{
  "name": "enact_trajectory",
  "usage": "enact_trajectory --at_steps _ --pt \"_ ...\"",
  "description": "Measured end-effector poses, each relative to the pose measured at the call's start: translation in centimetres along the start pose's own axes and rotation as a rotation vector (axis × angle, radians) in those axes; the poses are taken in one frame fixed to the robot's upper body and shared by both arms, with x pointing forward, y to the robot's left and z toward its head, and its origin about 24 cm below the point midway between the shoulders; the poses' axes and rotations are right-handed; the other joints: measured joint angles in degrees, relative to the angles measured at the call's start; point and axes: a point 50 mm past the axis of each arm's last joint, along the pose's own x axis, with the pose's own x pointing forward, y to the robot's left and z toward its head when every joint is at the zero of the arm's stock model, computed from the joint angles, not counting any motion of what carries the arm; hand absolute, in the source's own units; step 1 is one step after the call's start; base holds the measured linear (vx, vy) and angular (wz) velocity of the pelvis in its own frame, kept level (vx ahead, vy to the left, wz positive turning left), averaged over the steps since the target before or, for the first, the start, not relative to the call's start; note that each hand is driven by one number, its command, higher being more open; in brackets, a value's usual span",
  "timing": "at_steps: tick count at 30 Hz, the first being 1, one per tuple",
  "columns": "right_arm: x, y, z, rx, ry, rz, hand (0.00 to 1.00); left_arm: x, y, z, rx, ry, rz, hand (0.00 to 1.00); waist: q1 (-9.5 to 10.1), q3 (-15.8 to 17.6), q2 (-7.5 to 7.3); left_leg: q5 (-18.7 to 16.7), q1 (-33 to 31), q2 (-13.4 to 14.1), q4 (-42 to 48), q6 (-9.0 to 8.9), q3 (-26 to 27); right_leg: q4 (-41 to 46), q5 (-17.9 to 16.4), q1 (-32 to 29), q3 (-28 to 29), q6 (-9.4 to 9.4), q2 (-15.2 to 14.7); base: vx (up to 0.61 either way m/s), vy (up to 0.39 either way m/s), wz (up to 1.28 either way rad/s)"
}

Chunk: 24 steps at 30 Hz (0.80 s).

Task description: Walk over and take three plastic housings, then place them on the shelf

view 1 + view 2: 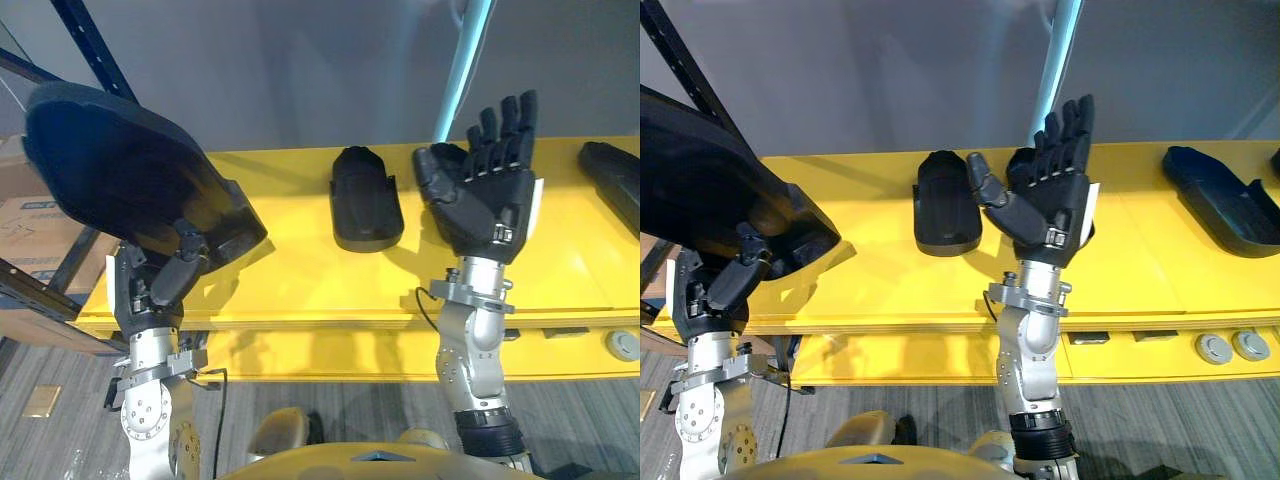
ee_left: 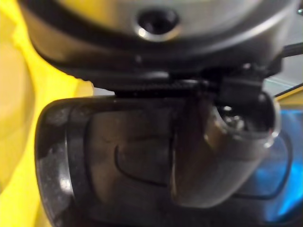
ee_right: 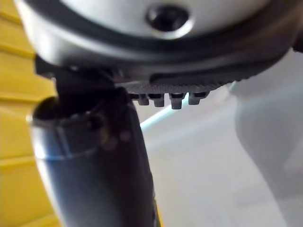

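Observation:
My left hand [image 1: 165,280] is shut on a large black plastic housing [image 1: 120,170], holding it tilted above the left end of the yellow shelf [image 1: 300,290]. In the left wrist view its thumb [image 2: 213,161] presses on the housing's shell [image 2: 118,161]. A second black housing [image 1: 365,200] lies flat on the shelf's middle. A third housing [image 1: 1225,200] lies at the shelf's right end. My right hand [image 1: 480,205] stands upright over the shelf just right of the middle housing, open with its fingers straight, holding nothing.
Cardboard boxes [image 1: 40,240] sit on a blue rack [image 1: 95,45] at the left. A light blue pole [image 1: 462,70] rises behind the shelf against a grey wall. Two round grey knobs [image 1: 1230,347] show on the shelf's front face at the right.

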Motion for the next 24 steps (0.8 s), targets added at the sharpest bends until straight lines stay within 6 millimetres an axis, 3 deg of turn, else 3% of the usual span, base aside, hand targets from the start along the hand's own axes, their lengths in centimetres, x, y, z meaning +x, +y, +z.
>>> enact_trajectory --at_steps 1,3,4,7,9,11,15,17,21,24 --pt "-0.2 -0.1 0.0 -0.018 0.000 -0.025 1.00 0.0 -0.5 -0.1 -0.006 0.005 -0.036 0.00 -0.04 -0.05 0.14 -0.29 -0.17 -0.68 -0.02 0.52 0.43 -0.44 1.21 0.12 0.02 -1.07 -0.63 0.01 0.212 0.02" --pt "-0.6 -0.5 -0.2 -0.022 0.016 -0.076 1.00 0.3 -1.3 -0.1 0.004 0.006 -0.115 0.00 -0.08 0.19 0.79 -0.76 -0.54 -0.81 -0.72 1.64 0.49 -0.32 2.81 -0.37 0.21 -5.43 -0.32 -0.01 0.192 0.09" --pt "-1.0 -0.9 -0.3 -0.040 0.025 -0.111 1.00 0.7 -1.8 0.1 0.043 -0.004 -0.183 0.00 -0.65 0.10 0.87 -0.01 -0.65 -0.54 -2.31 3.16 0.40 0.17 1.55 -0.69 3.17 -7.16 1.69 0.00 0.119 0.28" --pt "-1.2 -1.3 -0.1 -0.077 0.021 -0.141 1.00 2.5 -3.0 1.0 0.066 -0.066 -0.328 0.00 -1.41 -0.35 0.37 2.92 -1.28 -0.34 -7.52 3.26 -0.46 2.22 -1.62 -2.31 6.12 -7.07 7.51 0.07 0.006 0.30" --pt "-1.4 -1.3 -0.1 -0.104 0.020 -0.133 1.00 3.4 -3.7 1.4 0.056 -0.092 -0.353 0.00 -1.62 -0.47 0.00 4.85 -1.04 -1.15 -9.90 2.91 -0.69 1.76 -1.74 -2.97 7.00 -7.25 7.60 0.09 0.002 -0.04" --pt "-2.0 -1.8 -0.3 -0.124 0.041 -0.142 1.00 3.6 -4.5 1.2 0.026 -0.081 -0.367 0.00 -2.61 -0.45 -0.33 6.51 0.40 -1.64 -11.48 3.93 -1.06 1.55 -2.40 -2.67 8.79 -6.56 7.65 0.15 -0.016 0.13" --pt "-3.2 -3.3 -0.1 -0.175 0.079 -0.175 1.00 2.3 -5.2 0.1 -0.080 -0.018 -0.328 0.00 -3.02 -0.40 -0.71 6.67 2.14 -1.07 -11.47 4.13 -1.28 -1.33 -2.55 0.38 10.97 -6.60 8.99 0.12 -0.067 0.00" --pt "-3.3 -4.0 0.0 -0.197 0.080 -0.181 1.00 1.7 -5.1 -0.3 -0.148 0.009 -0.307 0.00 -3.08 -0.32 -0.83 6.91 2.39 -0.15 -11.92 3.23 -0.94 -1.43 -2.30 0.55 10.91 -5.68 9.74 0.03 -0.110 -0.13" --pt "-3.9 -4.6 0.8 -0.221 0.075 -0.184 1.00 0.9 -5.8 -0.8 -0.265 0.051 -0.304 0.00 -3.09 -0.10 -1.34 7.67 4.98 1.80 -14.75 0.23 -0.34 -2.50 -2.64 1.93 10.97 -5.63 11.23 -0.05 -0.138 -0.20" --pt "-3.5 -4.2 1.7 -0.212 0.027 -0.162 1.00 0.8 -6.3 -1.0 -0.278 0.059 -0.328 0.00 -3.57 0.54 -2.34 8.12 4.80 2.04 -15.13 -1.11 0.16 -2.62 -4.87 1.65 10.78 -4.41 11.24 -0.12 -0.144 -0.12"
